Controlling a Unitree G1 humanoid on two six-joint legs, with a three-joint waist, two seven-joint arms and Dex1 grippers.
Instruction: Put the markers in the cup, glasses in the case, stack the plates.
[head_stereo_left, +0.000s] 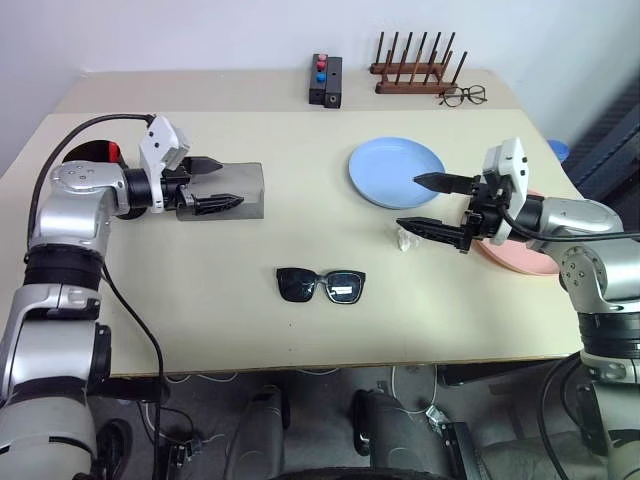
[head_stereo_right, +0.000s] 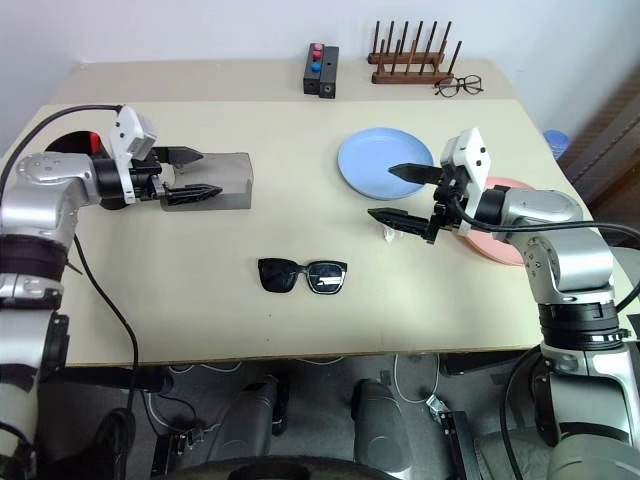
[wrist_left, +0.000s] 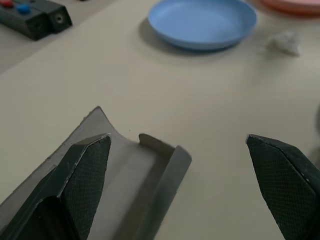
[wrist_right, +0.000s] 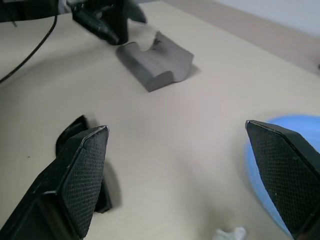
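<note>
**Both grippers open, nothing held**

I see my left gripper (head_stereo_left: 222, 181) spread wide over the grey case (head_stereo_left: 245, 190), which lies open on the table (head_stereo_left: 200, 300). My right gripper (head_stereo_left: 430, 203) gapes empty beside the blue plate (head_stereo_left: 395, 171), with the pink plate (head_stereo_right: 500, 240) under its wrist. The sunglasses (head_stereo_left: 321, 285) lie between both arms, nearer me. A white scrap (head_stereo_left: 404, 239) sits below the right fingers.

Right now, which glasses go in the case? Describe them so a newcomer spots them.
On the beige table, look near the front edge, midway between the arms. The black sunglasses lie there, thick-framed with dark lenses, unlike the thin wire-framed eyeglasses by the wooden rack at the back.
</note>
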